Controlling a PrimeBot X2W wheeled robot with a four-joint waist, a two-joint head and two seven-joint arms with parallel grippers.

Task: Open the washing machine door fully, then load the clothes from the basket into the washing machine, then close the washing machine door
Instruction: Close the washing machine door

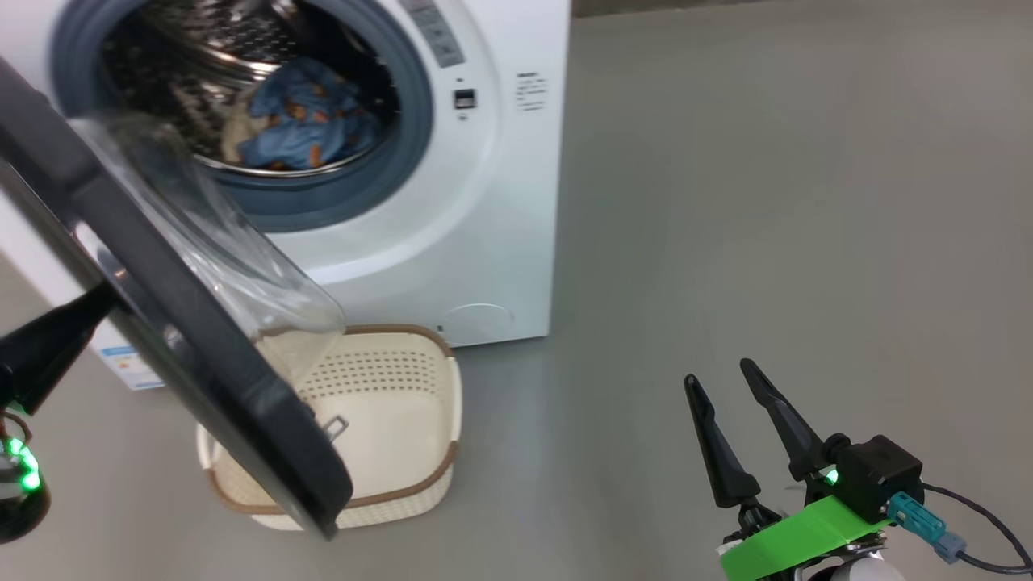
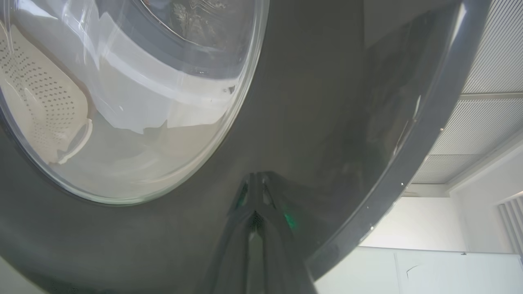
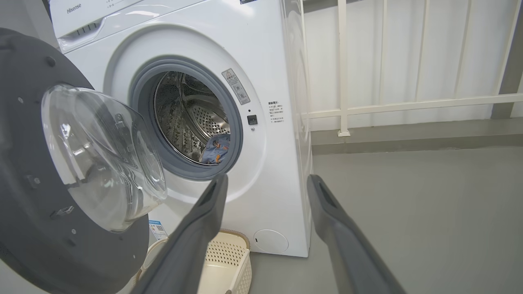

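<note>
left gripper (image 2: 255, 214): fingers pressed together with nothing between them; tips rest against the glossy black rim on the outer face of the door (image 1: 194, 355), just beside its glass bowl; in the head view it sits about halfway down at the far left edge, at the door's outer face
right gripper (image 1: 718, 373): fingers spread well apart; holds nothing and touches nothing; low on the right above the floor (image 1: 767, 202), well apart from the washer (image 3: 278, 81) and the basket (image 1: 379, 375)
door: part open, swung out on the robot's left; glass bowl faces the drum; in the head view its lower edge crosses in front of the basket
washer: white, standing on the grey floor; mouth uncovered, grey gasket and steel drum in sight
clothes (image 1: 307, 121): blue bear-print heap with a bit of cream cloth; lying at the bottom of the drum
basket: on the floor just in front of the washer, below the door; its bare perforated inside shows
</note>
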